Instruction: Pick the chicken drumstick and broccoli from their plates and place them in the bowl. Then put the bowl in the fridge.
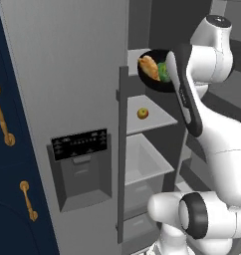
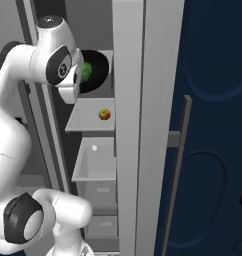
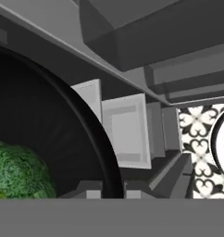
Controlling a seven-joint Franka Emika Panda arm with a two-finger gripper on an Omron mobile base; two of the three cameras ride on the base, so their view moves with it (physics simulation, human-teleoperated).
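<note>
pincer (image 3: pixel 107 192) clamped on bowl (image 3: pixel 93 139) rim

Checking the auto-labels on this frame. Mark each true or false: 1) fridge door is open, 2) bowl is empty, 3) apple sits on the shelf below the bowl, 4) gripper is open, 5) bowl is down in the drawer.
1) The fridge door is open. True.
2) The bowl is empty. False: the drumstick and the broccoli are in it.
3) The apple sits on the shelf below the bowl. True.
4) The gripper is open. False: it is shut on the bowl's rim.
5) The bowl is down in the drawer. False: it is up at the top shelf, above the apple.
</note>
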